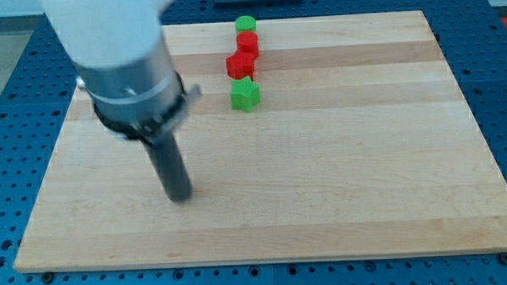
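Rod tip [180, 196] rests on bare wooden board [339, 182], left of centre, touching nothing. No fingers on rig. Nearest block, green star [245, 94], up-right, well apart; red star [240, 65], red block [248, 44], green cylinder [246, 25] stacked in column beyond

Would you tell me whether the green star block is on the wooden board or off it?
On it: the green star block rests on the wooden board, below the red blocks, apart from my tip.

Arm housing: pale white-grey cylinder, blurred at the view's top left. Below it a dull metallic grey collar ringed by a black clamp band, small bright tab on its right. Straight dark grey rod beneath, ending in my tip [180, 196].
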